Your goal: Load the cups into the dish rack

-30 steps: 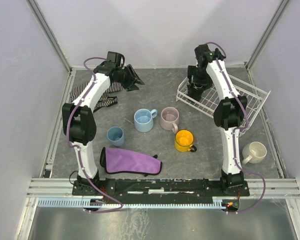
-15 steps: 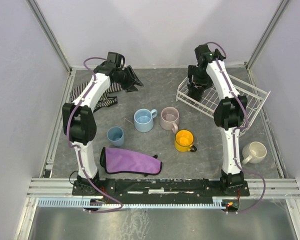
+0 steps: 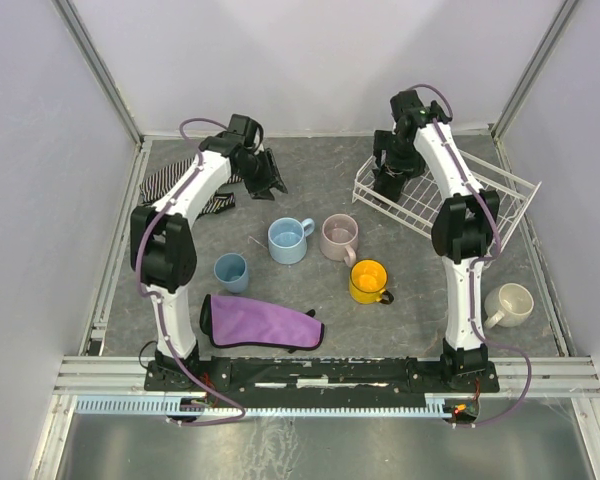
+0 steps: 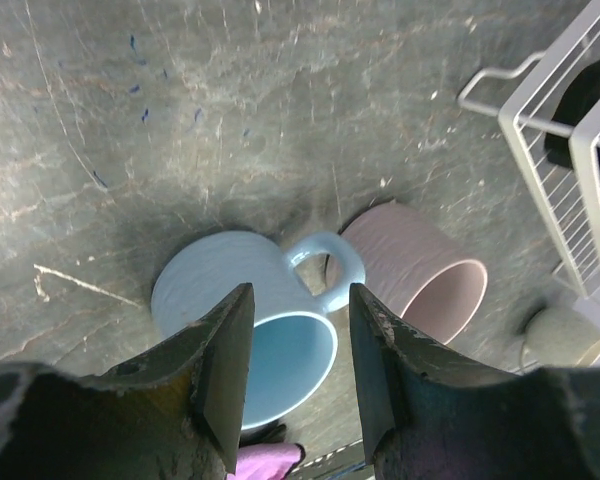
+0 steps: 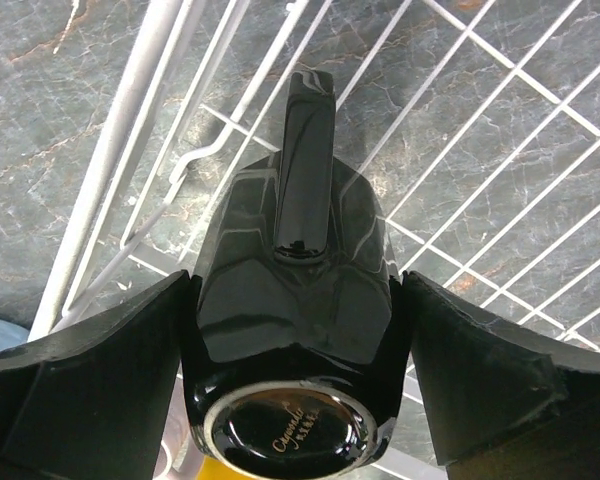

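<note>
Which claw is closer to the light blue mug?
Left. The left gripper hovers just beyond the light blue mug; the right gripper holds the black cup at the dish rack.

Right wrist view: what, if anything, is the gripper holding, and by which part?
The right gripper holds the glossy black ceramic cup, one finger on each side of its body.

I'm working in a robotics lab cell: pale panels [image 3: 320, 60] and aluminium framing [image 3: 98, 75] are boxing in a grey tabletop [image 3: 400, 325], with two robot arms [image 3: 163, 255] bolted to a rail [image 3: 90, 375].
</note>
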